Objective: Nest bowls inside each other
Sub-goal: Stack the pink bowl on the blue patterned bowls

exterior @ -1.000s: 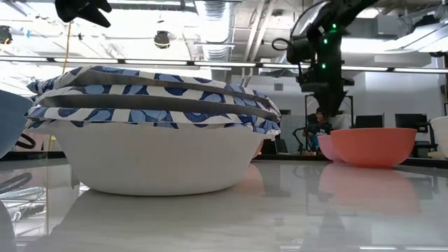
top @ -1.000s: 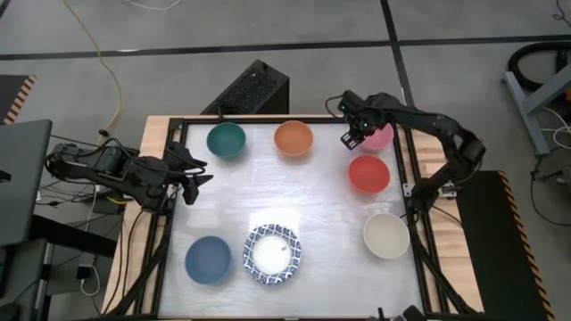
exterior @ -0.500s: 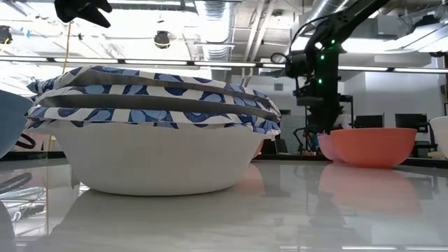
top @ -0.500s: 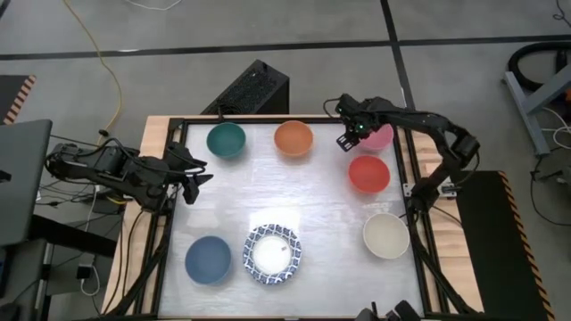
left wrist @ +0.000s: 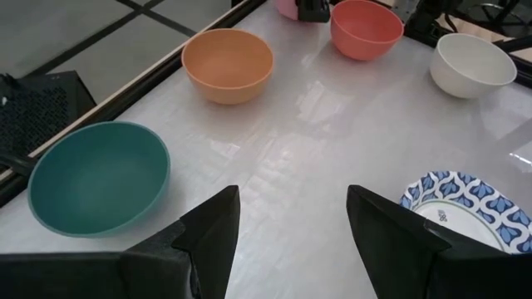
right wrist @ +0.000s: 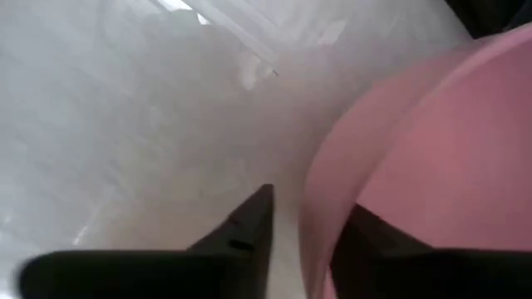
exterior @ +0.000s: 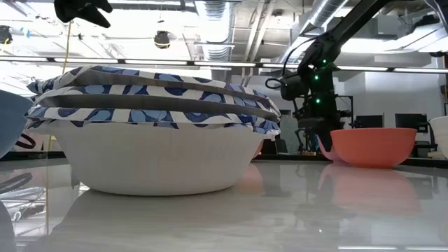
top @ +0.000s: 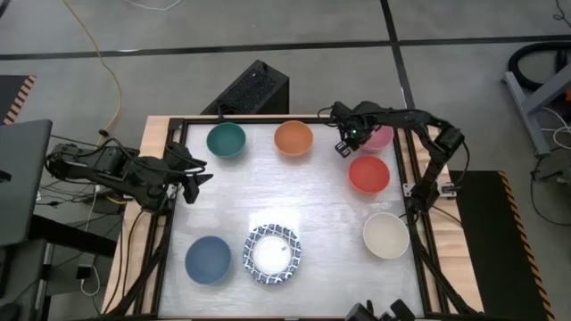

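Note:
Single bowls stand on the white table: teal, orange, pink, red, cream and dark blue. White bowls with blue-patterned rims sit nested at the near edge. My right gripper points down at the pink bowl's left rim, open, with one finger inside the bowl and one outside. My left gripper hangs open above the table's left edge, holding nothing. My right gripper straddles the pink bowl's left rim from above. The inner finger lies close along the inside wall; I cannot tell whether it touches. The outer finger stands apart from the wall. The bowl rests on the table.
The red bowl is close to the pink one on its near side, and the orange bowl stands to its left. A black frame runs round the table. The middle of the table is bare.
My right gripper has come down and a little toward the table's left, from above the pink bowl to its left rim. The bowls have stayed where they were.

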Controlling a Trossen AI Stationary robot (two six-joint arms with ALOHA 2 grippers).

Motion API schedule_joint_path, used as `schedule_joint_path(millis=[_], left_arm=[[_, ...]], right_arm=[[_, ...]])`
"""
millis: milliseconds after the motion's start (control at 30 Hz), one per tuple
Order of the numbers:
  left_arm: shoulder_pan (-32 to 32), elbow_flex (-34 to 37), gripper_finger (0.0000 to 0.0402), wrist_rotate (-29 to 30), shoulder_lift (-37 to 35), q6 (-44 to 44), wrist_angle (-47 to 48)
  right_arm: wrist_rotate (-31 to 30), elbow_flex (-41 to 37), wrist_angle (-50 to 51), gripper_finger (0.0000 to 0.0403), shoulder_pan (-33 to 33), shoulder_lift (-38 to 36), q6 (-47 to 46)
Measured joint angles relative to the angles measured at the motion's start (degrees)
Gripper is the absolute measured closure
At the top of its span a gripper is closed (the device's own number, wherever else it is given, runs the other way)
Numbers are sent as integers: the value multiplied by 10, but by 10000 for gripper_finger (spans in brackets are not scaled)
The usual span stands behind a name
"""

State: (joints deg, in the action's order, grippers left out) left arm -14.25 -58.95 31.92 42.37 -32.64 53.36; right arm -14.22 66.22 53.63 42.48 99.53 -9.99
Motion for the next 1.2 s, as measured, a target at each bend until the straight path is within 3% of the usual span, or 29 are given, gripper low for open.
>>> schedule_joint_path(millis=[167,567,1200], left_arm=[[0,0,189,3,0,0,4],[0,0,189,4,0,0,16],[0,0,189,20,0,0,17]], right_arm=[[0,0,2,387,0,-3,-2],[-5,46,48,396,-8,-7,-6],[-9,270,88,396,-137,-7,100]])
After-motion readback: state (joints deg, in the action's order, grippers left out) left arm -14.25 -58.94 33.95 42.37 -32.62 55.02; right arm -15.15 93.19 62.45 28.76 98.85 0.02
